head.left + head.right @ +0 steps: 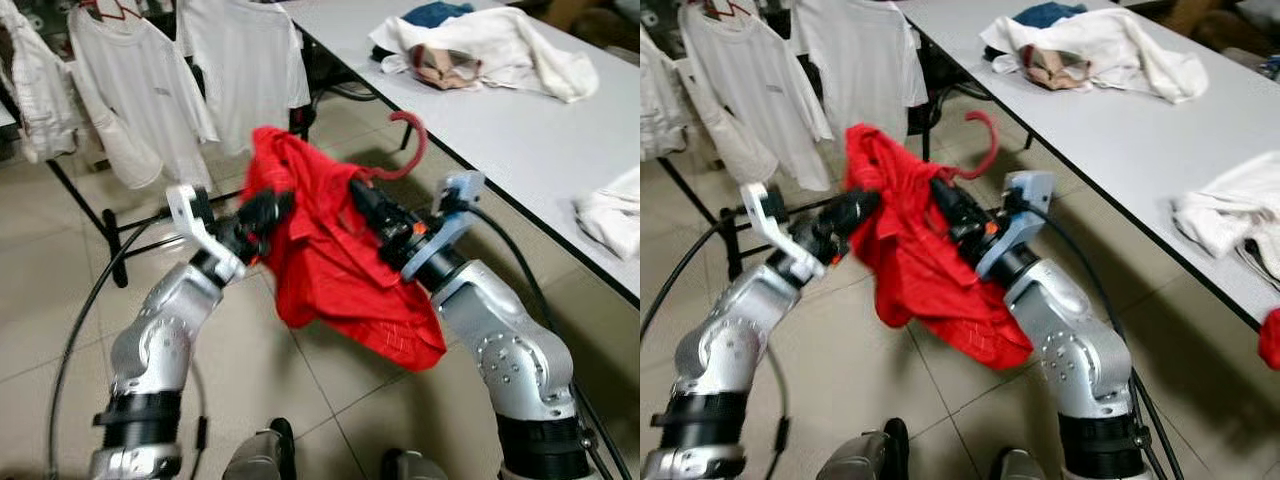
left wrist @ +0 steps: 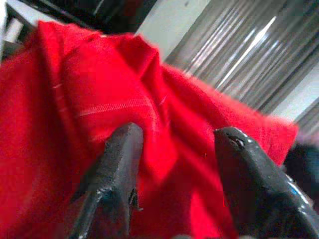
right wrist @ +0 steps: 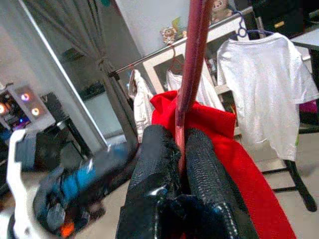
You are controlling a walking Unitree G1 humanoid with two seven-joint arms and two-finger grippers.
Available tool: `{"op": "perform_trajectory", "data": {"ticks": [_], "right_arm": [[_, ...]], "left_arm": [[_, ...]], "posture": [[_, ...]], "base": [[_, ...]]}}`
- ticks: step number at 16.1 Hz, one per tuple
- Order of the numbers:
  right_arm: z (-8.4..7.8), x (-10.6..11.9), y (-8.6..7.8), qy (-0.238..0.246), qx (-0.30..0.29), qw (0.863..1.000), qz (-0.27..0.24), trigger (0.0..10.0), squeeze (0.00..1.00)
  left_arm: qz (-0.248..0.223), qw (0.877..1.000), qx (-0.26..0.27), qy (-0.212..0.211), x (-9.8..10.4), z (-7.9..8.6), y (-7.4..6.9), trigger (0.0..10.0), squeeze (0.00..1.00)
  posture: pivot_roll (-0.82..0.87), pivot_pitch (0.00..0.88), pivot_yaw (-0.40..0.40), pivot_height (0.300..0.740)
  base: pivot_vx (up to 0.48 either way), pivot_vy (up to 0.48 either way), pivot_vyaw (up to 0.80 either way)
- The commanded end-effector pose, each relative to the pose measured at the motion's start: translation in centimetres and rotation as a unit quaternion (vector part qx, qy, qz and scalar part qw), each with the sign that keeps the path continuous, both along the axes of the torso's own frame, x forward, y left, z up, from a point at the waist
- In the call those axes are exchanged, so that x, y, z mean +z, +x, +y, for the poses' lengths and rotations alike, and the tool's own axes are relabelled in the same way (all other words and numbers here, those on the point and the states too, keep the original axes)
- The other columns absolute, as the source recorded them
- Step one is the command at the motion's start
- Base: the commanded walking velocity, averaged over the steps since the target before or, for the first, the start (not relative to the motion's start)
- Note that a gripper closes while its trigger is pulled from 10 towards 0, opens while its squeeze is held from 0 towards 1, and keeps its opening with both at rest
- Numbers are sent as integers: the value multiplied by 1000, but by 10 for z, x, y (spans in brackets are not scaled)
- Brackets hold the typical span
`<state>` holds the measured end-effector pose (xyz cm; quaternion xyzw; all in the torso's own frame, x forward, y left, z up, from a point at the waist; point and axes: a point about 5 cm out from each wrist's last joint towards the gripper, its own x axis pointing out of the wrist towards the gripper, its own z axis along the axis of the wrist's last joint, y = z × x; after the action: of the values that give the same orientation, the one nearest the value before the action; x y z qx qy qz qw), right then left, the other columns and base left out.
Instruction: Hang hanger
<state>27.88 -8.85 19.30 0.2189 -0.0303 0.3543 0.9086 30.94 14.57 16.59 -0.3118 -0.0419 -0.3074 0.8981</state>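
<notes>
Red T-shirt bunched between my arms; right end effector clamped on the hanger stem, left end effector spread apart against the cloth.

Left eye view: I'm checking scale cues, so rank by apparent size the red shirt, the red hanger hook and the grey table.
1. grey table
2. red shirt, nearer the camera, so flattered
3. red hanger hook

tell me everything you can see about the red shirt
The red shirt is thin, soft cloth, crumpled and drooping in folds between both arms above the tiled floor. It hangs on a dark red hanger whose hook curls up behind it. The right gripper pinches the hanger's stem just above the collar. The left gripper presses against the cloth with fingers apart. White shirts hang on a rack behind.
</notes>
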Motion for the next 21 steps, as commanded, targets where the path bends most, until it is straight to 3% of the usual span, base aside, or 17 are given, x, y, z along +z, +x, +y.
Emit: {"op": "perform_trajectory", "data": {"ticks": [1,2,3,4,5,6,7,11,21], "right_arm": [[3,8,-4,0,13,1000,-23,0,0],[4,8,-5,0,14,1000,-23,0,0],[4,8,-5,0,15,1000,-24,0,0],[4,8,-5,0,15,1000,-24,0,0],[4,7,-5,0,15,1000,-24,0,0],[4,7,-6,0,14,1000,-25,0,0],[4,7,-6,0,13,1000,-25,0,0],[3,6,-6,4,10,1000,-20,0,0],[4,6,-6,8,11,1000,-22,0,0]], "left_arm": [[7,999,-6,-32,5,0,2,10000,1000],[7,999,-11,-35,6,-2,2,10000,1000],[15,999,-20,-21,3,-4,1,4902,831],[25,999,-19,-9,0,-5,1,3333,655],[42,999,-13,17,-8,-5,0,0,141],[55,998,-8,26,-12,-4,-2,0,20],[62,998,1,32,-13,-3,-4,0,0],[84,994,58,44,-15,7,-13,0,0],[96,993,35,60,-20,1,-7,0,0]], "posture": [[-73,142,56,740],[-73,142,56,740],[-71,143,62,740],[-70,144,63,740],[-70,145,65,740],[-71,144,65,740],[-71,145,69,740],[-63,147,59,740],[-66,142,65,740]], "base": [[0,0,0],[0,0,0],[0,0,0],[0,0,0],[0,0,0],[0,0,0],[0,0,0],[0,0,0],[0,0,0]]}}
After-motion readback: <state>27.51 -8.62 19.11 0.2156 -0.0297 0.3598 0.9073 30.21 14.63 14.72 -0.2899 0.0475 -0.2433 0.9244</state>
